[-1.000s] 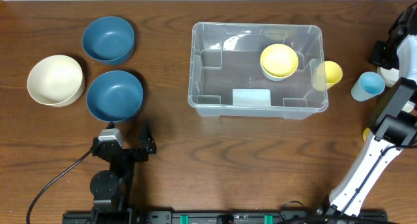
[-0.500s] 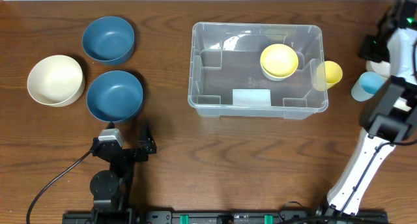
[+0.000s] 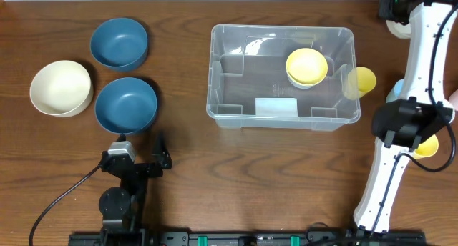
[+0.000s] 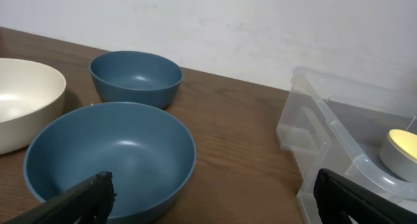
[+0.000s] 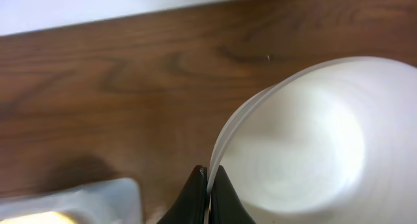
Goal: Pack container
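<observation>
Right pincer (image 5: 208,180): pressed on the thin rim of a white bowl (image 5: 306,139), over the counter's (image 3: 186,167) far right corner. Left pincer (image 4: 212,191): spread, empty. Container (image 3: 283,29): mid-counter, yellow bowl (image 3: 307,66) inside. Risk: one-edge grip, so the bowl may swing or slip.

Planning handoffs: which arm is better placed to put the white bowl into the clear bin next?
Right: the right hand pinches the white bowl by its rim near the container; the left hand sits open by a blue bowl.
</observation>
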Robot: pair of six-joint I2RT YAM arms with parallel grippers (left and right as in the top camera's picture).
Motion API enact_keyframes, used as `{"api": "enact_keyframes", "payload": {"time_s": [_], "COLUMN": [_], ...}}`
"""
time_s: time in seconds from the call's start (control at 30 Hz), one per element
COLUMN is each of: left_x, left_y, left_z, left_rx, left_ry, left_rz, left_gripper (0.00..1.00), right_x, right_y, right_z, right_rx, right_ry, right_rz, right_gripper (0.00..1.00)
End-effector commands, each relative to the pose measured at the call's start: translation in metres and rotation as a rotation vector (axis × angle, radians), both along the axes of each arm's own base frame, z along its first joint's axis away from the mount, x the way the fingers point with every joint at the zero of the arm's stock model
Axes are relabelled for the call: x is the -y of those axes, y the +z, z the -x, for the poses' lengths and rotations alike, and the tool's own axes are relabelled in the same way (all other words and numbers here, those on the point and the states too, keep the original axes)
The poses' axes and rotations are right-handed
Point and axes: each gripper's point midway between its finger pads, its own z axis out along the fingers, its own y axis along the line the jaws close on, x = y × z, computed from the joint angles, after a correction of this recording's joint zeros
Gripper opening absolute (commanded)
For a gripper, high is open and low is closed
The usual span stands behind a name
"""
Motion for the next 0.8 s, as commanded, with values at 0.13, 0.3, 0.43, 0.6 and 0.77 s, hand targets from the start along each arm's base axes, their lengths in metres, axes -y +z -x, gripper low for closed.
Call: {"api": "enact_keyframes", "payload": {"time_s": [0.13, 0.3, 0.43, 0.6, 0.77], "left_x": [-0.001, -0.001, -0.001, -0.001, -0.001], "left_y": [-0.016, -0.016, -0.016, -0.016, -0.016], "left_z": [0.000, 0.000, 0.000, 0.000, 0.000], "left_rx": [-0.042, -0.042, -0.042, -0.042, -0.042], "left_ry": [0.004, 0.004, 0.004, 0.004, 0.004], "left_rz": [0.009, 0.009, 0.009, 0.009, 0.009], "left_gripper": [0.98, 0.98, 0.98, 0.98, 0.98], "right_x": [-0.094, -0.157, -0.204, -0.240, -0.246], "right_y": [0.075, 0.072, 0.062, 0.050, 0.040], "right_z": [0.014, 0.025, 0.044, 0.072, 0.093], "right_rx": [0.120, 0.083, 0.016, -0.078, -0.168], "right_ry": [0.187, 0.299, 0.372, 0.418, 0.431], "right_rz": [-0.043, -0.053, -0.068, -0.056, -0.039], "right_gripper": [0.01, 0.01, 0.01, 0.01, 0.01]}}
